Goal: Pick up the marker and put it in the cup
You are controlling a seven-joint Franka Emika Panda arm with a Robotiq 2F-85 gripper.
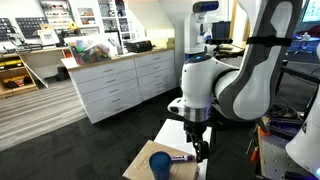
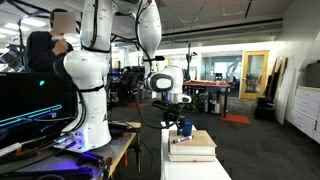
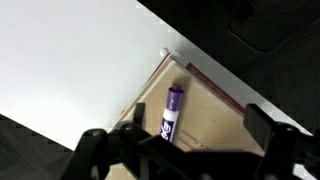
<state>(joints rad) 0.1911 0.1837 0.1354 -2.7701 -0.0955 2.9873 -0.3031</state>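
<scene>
The marker is purple with a white labelled section. It lies flat on the brown cover of the top book in a stack, and in an exterior view it lies just beside the cup. The blue cup stands upright on the same book and shows in both exterior views; it is out of the wrist view. My gripper is open and empty. It hangs above the marker with a finger on either side, apart from it. It shows in both exterior views.
The stack of books sits on a white table whose edge runs close by, with dark floor beyond. White drawer cabinets stand at the back. Another white robot arm and a dark monitor are nearby.
</scene>
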